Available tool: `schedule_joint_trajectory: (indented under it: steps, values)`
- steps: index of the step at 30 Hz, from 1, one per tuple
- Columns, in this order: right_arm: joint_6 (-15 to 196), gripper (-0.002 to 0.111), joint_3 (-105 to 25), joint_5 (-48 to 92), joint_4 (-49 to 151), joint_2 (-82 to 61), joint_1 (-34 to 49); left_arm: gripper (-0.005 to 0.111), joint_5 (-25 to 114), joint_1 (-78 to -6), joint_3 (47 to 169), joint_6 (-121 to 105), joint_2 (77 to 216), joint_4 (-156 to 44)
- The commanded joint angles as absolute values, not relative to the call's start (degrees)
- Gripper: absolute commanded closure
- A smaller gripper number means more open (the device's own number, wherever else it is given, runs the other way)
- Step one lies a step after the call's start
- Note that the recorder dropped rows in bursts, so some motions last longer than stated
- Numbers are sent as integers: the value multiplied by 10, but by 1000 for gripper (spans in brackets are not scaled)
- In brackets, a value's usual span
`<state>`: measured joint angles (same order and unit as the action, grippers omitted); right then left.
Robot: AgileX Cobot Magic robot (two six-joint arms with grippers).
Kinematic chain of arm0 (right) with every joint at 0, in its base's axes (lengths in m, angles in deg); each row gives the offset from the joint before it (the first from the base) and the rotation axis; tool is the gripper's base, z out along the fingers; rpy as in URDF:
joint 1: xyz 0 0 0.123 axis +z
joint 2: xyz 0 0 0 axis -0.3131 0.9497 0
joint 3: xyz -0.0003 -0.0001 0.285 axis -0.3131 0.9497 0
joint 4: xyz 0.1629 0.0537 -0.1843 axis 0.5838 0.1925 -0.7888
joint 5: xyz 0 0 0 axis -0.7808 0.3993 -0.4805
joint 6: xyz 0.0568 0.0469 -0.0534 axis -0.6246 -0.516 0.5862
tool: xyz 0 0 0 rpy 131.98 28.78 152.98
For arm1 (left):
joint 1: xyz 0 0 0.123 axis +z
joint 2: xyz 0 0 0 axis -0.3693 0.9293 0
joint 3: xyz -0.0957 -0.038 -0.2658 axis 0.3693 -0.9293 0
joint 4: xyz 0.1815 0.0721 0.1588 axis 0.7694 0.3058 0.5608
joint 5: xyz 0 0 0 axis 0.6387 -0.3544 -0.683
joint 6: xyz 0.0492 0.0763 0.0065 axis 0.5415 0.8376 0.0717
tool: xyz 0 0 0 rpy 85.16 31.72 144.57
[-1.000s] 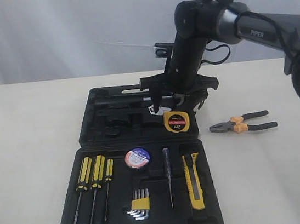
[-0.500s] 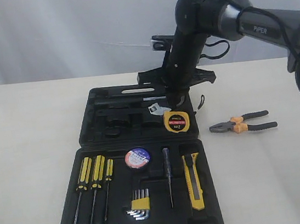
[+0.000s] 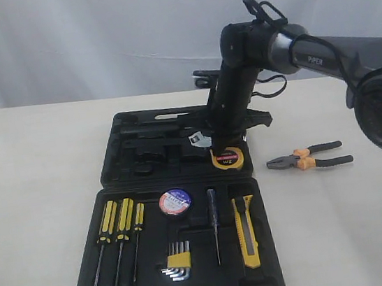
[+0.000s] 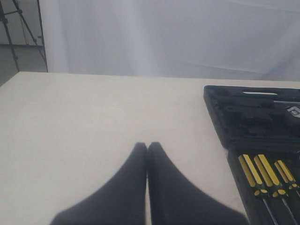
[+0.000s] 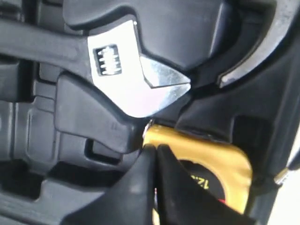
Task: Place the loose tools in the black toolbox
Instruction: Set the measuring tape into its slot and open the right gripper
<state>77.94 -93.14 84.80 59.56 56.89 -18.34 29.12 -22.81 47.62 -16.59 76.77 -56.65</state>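
Note:
The black toolbox (image 3: 112, 169) lies open on the table. In its lower half sit the black tape roll (image 3: 175, 201) and the yellow-and-black utility knife (image 3: 246, 231). The yellow tape measure (image 3: 227, 158) lies at the upper half's right corner. My right gripper (image 3: 221, 149) is shut, its tips down on the tape measure (image 5: 212, 155) with nothing between the fingers (image 5: 165, 161). The black-and-orange pliers (image 3: 310, 158) lie on the table right of the box. My left gripper (image 4: 147, 146) is shut and empty above bare table, left of the toolbox (image 4: 243, 117).
Three yellow-and-black screwdrivers (image 3: 121, 224), hex keys in a yellow holder (image 3: 177, 260) and a thin tester screwdriver (image 3: 214, 224) sit in the lower half. A silver adjustable wrench (image 5: 133, 77) rests in the upper half beside the tape measure. A white curtain hangs behind the table.
My right gripper, open wide above the tape measure a second ago, has turned, shut and come down onto the tape measure. The tape measure has shifted slightly; the other tools have not moved.

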Motion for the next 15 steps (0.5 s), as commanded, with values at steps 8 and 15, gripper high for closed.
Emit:
schedule_joint_trajectory:
  steps: [8, 15]
  values:
    - [795, 108, -928, 855, 545, 522, -188, 107, 291, -229, 475, -166, 766, -568]
    - [797, 108, -927, 869, 543, 549, -188, 107, 291, -229, 475, -168, 766, -568]
